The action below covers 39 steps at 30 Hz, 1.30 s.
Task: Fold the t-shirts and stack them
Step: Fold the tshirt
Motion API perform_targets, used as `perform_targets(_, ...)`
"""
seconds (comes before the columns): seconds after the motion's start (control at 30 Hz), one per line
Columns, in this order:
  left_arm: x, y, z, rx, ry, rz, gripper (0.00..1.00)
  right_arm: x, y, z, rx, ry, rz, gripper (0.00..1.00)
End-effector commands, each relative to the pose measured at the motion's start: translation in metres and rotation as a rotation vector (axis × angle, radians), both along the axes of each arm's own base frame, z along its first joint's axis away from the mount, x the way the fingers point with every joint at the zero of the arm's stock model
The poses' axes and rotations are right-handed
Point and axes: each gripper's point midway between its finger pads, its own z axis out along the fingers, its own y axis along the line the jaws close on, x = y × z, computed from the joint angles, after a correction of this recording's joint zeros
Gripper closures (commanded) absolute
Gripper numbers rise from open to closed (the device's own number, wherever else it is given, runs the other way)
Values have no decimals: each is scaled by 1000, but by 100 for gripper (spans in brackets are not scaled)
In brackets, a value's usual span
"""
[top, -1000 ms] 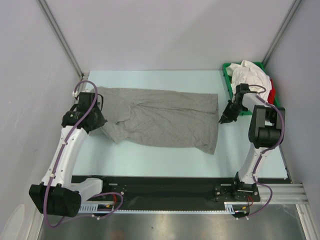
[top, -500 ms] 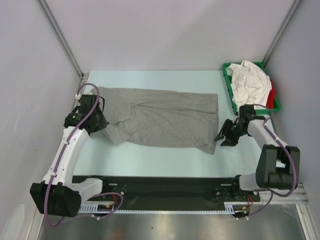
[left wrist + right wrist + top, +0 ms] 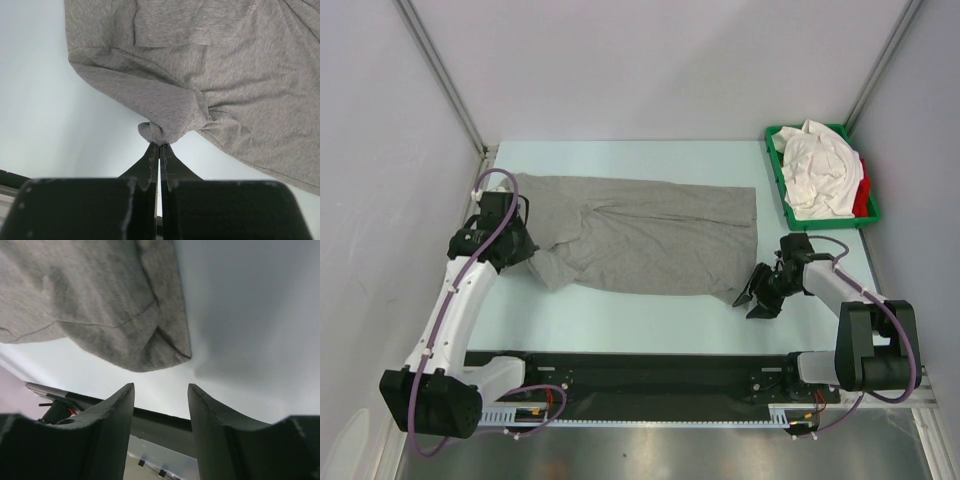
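Grey t-shirt [image 3: 640, 235]: flat on worktop [image 3: 620, 320], long axis left-right. Left end effector [image 3: 159, 150]: clenched on bunched near-left edge. Right end effector [image 3: 161, 390]: released, jaws apart; near-right hem corner just ahead, not yet gripped.

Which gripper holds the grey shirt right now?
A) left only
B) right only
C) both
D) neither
A: the left gripper is shut on a bunched fold of the grey shirt, while the right gripper stands open just short of its corner.
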Motion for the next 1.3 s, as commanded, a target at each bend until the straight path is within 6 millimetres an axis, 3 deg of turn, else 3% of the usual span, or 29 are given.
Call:
perform_targets(0.0, 0, -2, 7, -21, -38, 5, 100, 14, 2, -2, 9, -33, -75, 49)
perform_targets(0.37, -6, 3, 13, -9, -48, 27, 99, 37, -8, -17, -58, -29, -129, 54)
perform_targets(0.53, -11, 6, 14, 0, -46, 41, 100, 29, -15, -23, -76, 25, -144, 92)
perform_targets(0.63, -17, 11, 16, 11, -42, 68, 100, 18, -20, -17, -109, 38, -129, 99)
perform_targets(0.8, -36, 24, 17, 14, -41, 142, 100, 3, -26, -12, -149, 53, -94, 98)
perform_targets(1.0, -54, 34, 17, 25, -36, 194, 100, 5, -26, -16, -144, 67, -51, 99)
perform_targets(1.27, -64, 37, 19, 23, -32, 219, 100, 7, -27, -15, -152, 59, -20, 100)
